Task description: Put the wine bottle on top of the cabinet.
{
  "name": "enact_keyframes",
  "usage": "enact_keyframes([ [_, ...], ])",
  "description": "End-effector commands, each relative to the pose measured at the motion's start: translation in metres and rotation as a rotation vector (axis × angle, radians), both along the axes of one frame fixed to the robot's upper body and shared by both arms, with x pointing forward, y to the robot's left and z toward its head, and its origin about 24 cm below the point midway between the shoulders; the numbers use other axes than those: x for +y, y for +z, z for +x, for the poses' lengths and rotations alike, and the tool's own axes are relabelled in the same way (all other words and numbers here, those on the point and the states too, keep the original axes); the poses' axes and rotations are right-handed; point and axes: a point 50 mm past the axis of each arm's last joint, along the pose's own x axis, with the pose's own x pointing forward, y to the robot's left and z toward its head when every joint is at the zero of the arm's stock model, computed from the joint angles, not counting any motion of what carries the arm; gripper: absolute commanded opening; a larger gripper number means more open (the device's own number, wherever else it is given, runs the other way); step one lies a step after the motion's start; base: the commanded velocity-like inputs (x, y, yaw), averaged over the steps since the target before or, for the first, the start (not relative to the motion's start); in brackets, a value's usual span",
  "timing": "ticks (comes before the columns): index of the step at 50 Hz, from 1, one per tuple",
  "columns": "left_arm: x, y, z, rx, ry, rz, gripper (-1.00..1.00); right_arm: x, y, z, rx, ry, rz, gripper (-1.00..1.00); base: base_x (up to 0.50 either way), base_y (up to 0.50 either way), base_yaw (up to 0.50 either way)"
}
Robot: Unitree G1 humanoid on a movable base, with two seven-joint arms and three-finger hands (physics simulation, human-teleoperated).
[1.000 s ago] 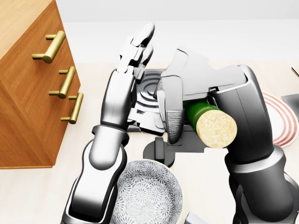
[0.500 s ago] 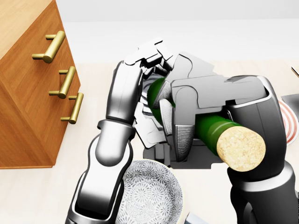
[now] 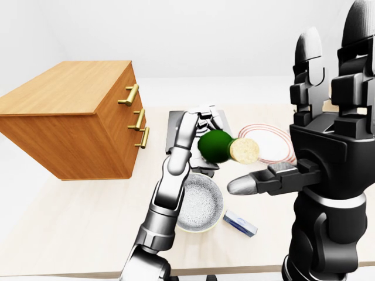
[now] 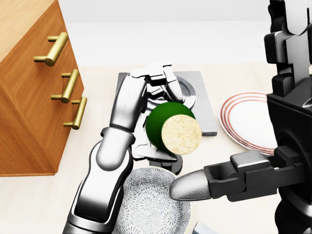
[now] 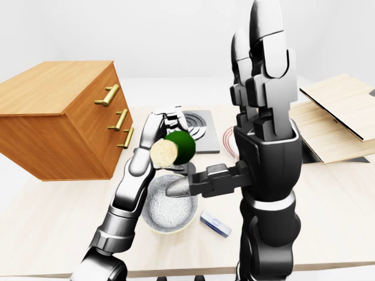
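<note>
The left hand is wrapping its fingers around the far end of the wine bottle, holding it clear above the worktop, over a grey square board with a ringed disc. The bottle is lying nearly level with its long axis running straight toward the cameras, so the head view is showing little more than a green round and the pale cork-textured end facing the robot. The right hand is standing open and empty, fingers pointing straight up and one finger jutting sideways toward the left of the head view, well clear of the bottle.

Half a second ago the right hand was gripping the bottle across its middle while the left was closing in on it; now only the left is carrying it and the right has let go and drawn away to the right. The bottle, then slanting toward the lower right of the head view, is now aiming its cork-textured end almost dead at the camera.

A patterned grey bowl is sitting on the worktop below the left forearm, with a small blue-and-white box just beside it. A red-ringed plate is lying to the right of the board. The wooden cabinet with its brass handles is standing at the left of each view, its top bare.
</note>
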Motion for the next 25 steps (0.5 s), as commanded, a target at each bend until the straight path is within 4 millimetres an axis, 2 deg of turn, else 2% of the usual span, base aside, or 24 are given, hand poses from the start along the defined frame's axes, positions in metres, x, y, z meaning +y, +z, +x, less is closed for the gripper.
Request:
enact_keyframes([
  [1,0.012,-0.01,0.012,0.072,0.019,-0.04,-1.0,-0.02,-0.002,-0.011,-0.004,-0.061,0.027,1.0,0.0,0.0,0.0],
  [10,0.025,-0.005,0.018,0.059,0.045,-0.054,-1.0,-0.034,-0.018,-0.01,0.092,-0.105,0.05,1.0,0.0,0.0,0.0],
  [18,0.046,0.034,0.01,-0.093,0.064,-0.133,-1.0,-0.044,-0.033,-0.007,0.184,-0.139,0.064,1.0,0.0,0.0,0.0],
  [19,0.052,0.047,0.007,-0.141,0.068,-0.158,-1.0,-0.044,-0.036,-0.005,0.203,-0.142,0.067,1.0,0.0,0.0,0.0],
  [21,0.057,0.058,0.002,-0.19,0.061,-0.184,-1.0,-0.045,-0.038,-0.004,0.217,-0.143,0.071,1.0,0.0,0.0,0.0],
  [23,0.066,0.081,-0.011,-0.295,0.058,-0.227,-1.0,-0.047,-0.041,-0.002,0.235,-0.146,0.077,1.0,0.0,0.0,0.0],
  [25,0.072,0.093,-0.018,-0.35,0.057,-0.25,-1.0,-0.048,-0.043,-0.001,0.246,-0.148,0.08,1.0,0.0,0.0,0.0],
])
